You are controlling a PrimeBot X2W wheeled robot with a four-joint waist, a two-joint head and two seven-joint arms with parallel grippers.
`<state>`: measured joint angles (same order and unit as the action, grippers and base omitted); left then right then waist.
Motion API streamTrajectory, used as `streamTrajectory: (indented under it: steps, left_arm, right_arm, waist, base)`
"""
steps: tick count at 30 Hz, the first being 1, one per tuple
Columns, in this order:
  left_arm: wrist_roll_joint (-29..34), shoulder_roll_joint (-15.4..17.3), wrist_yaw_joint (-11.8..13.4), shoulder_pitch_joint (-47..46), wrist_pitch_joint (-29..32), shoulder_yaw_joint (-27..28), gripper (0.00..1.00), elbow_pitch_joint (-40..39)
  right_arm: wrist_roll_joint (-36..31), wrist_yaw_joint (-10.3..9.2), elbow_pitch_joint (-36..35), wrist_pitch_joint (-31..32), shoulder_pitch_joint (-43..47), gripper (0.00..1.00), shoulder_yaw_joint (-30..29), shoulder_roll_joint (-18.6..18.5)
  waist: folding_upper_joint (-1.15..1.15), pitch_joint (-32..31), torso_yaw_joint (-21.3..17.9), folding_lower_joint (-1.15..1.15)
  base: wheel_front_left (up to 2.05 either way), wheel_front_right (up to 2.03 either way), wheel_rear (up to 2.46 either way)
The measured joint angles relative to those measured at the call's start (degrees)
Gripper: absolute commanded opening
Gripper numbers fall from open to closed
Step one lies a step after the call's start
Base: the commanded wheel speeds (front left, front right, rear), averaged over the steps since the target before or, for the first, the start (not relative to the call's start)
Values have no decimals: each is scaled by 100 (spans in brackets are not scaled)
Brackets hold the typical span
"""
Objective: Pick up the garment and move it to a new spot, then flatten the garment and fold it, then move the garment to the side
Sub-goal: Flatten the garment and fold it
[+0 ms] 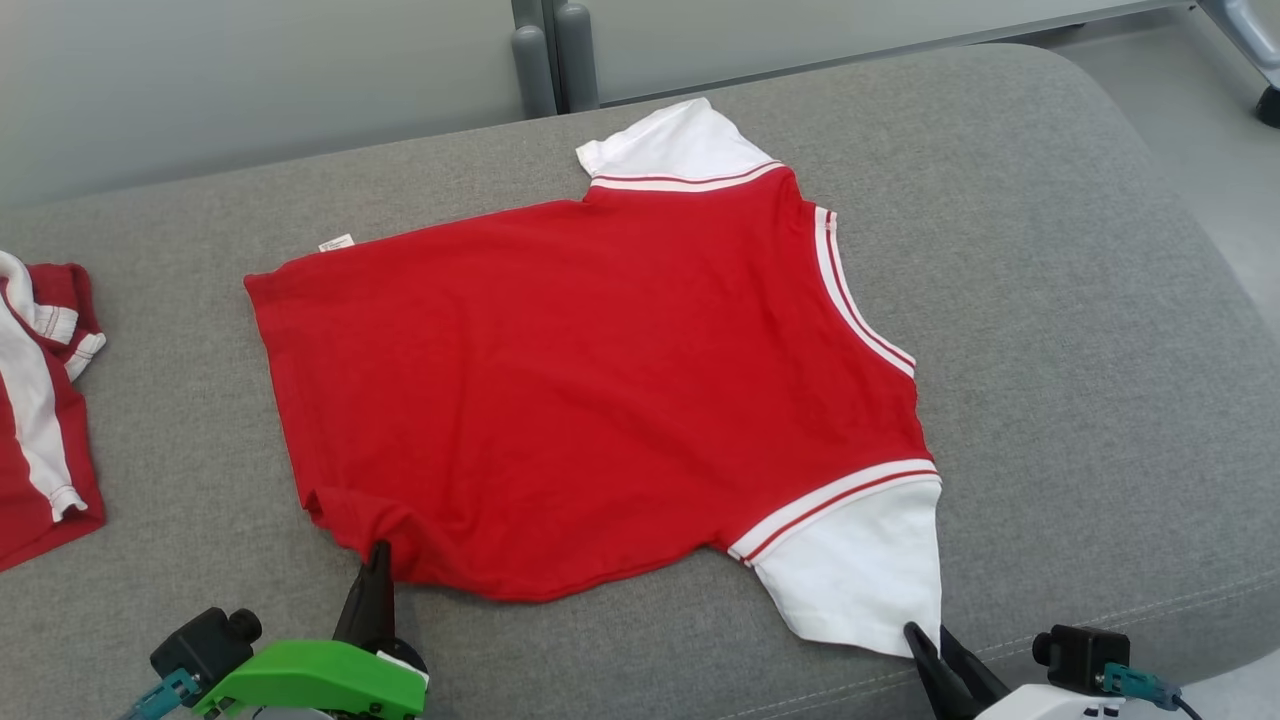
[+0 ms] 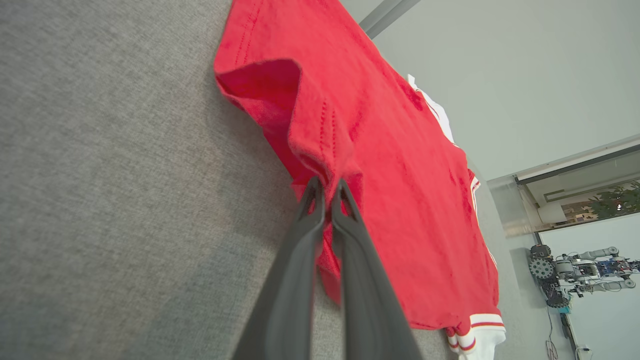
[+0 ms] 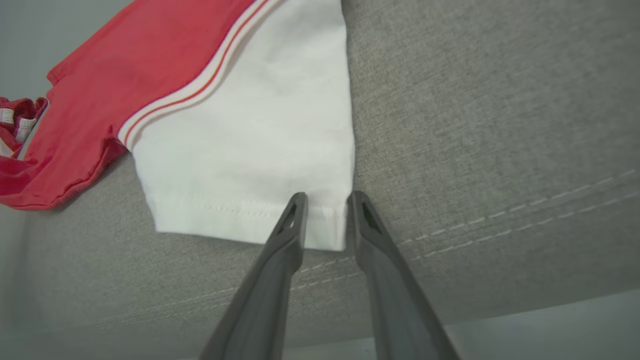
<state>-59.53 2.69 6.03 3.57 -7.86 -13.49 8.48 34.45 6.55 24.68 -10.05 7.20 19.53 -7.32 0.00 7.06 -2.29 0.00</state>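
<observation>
Garment: the red shirt [image 1: 600, 380] with white sleeves lies spread nearly flat on the grey padded table [image 1: 1050, 300], hem to the robot's left and collar to its right.
Done so far: judging by how it lies, it is already placed and mostly smoothed out. Only the near hem corner [image 2: 270, 95] is rucked up and curled over.
Left to do: no fold is made yet. The fold itself and the move to the side both look outstanding.
Left hand [image 2: 327, 187]: fingers pressed together, clamped on the red hem at the near edge, cloth bunching up out of the pinch.
Right hand [image 3: 326, 200]: fingers apart, set either side of the corner of the near white sleeve [image 1: 860, 570]. The cuff sits in the gap, not yet pinched as far as I can see.
Nearby: a second red and white garment [image 1: 40, 420] lies crumpled at the table's left, well apart from the shirt.
</observation>
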Motion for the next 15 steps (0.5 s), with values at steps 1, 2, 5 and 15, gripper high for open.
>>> streamTrajectory:
  steps: [1,2,5,15]
  left_arm:
    - [5,1,1,0,-1,8,0,0]
    - [5,1,1,0,0,11,0,0]
    - [5,1,1,0,-1,12,0,0]
    - [30,0,2,2,-32,15,0,-3]
  right_arm:
    - [0,0,20,1,-19,41,37,0]
    - [3,11,42,1,-40,38,70,2]
    - [45,48,105,1,-108,11,130,1]
    - [168,49,83,-79,-230,0,279,-78]
  waist:
    - [0,-7,9,0]
    - [0,-12,14,0]
    - [0,-25,22,0]
    - [0,-85,-25,0]
  base:
    - [0,0,0]
    - [0,0,0]
    - [0,0,0]
    - [0,0,0]
